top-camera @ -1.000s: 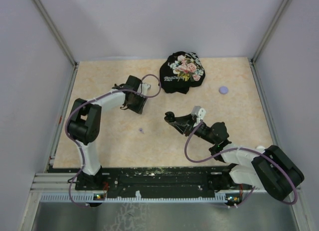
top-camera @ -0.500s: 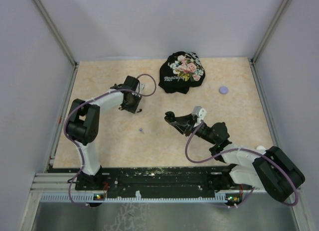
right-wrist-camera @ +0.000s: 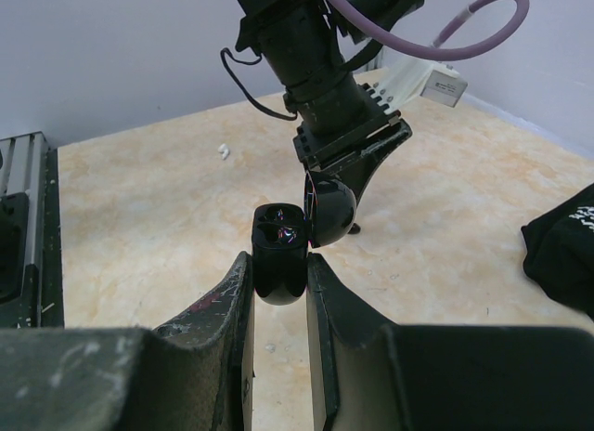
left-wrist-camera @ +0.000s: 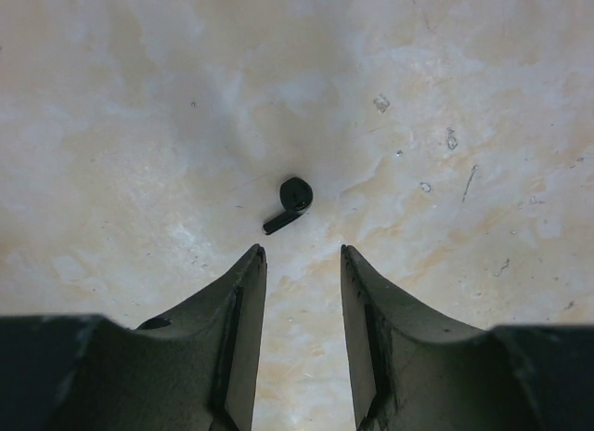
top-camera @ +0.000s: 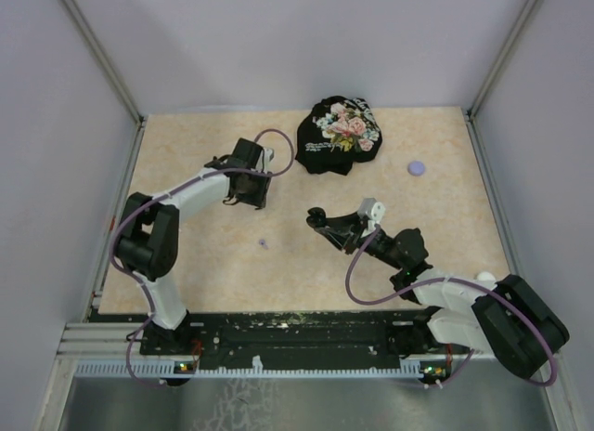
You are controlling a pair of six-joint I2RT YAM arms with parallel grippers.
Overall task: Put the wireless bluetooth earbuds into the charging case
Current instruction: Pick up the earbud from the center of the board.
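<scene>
A black earbud (left-wrist-camera: 292,201) lies on the table just ahead of my left gripper (left-wrist-camera: 302,254), which points down at it, open, with nothing between its fingers. From above, the left gripper (top-camera: 244,202) hangs over the table's left middle. My right gripper (right-wrist-camera: 278,264) is shut on the black charging case (right-wrist-camera: 281,238), held upright with its lid (right-wrist-camera: 331,213) flipped open and both sockets showing. In the top view the right gripper (top-camera: 318,219) holds the case near the table's centre. A tiny lavender earbud (top-camera: 264,242) lies between the arms.
A black floral cloth (top-camera: 339,134) lies at the back centre, and its edge (right-wrist-camera: 561,254) shows in the right wrist view. A lavender puck (top-camera: 417,168) sits at the back right. A small pale piece (right-wrist-camera: 224,152) lies far off on the table.
The left arm's elbow has swung a little to the left while its gripper stays over the same patch. The right arm and the case have not moved.
</scene>
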